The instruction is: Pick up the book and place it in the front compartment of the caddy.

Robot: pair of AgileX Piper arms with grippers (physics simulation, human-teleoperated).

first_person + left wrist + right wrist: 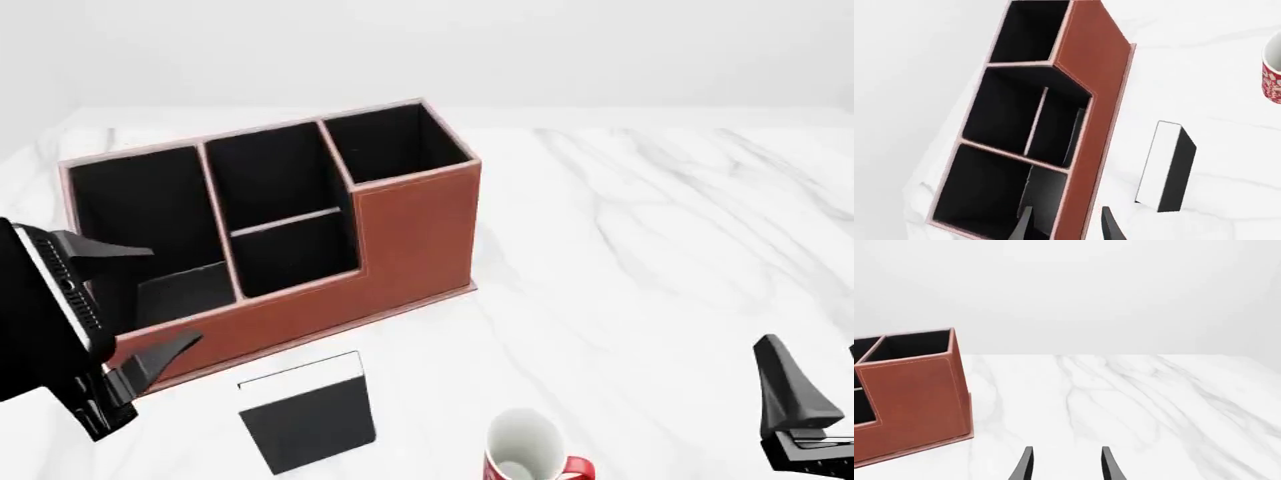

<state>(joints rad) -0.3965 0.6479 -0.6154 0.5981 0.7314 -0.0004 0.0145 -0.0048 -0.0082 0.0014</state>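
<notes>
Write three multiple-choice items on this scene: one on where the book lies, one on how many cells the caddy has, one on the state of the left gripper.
1. Where is the book?
A. inside the caddy
B. upright on the table in front of the caddy
C. in the right gripper

2. How many cells does the caddy have?
A. two
B. four
C. six

3. What is the state of the left gripper?
A. open, holding nothing
B. shut on the book
C. shut on the mug

Answers: 1 B, the front view shows it on the marble between caddy and mug. 2 B, four black cells show from above. 3 A, its fingers stand apart over the caddy's end.
</notes>
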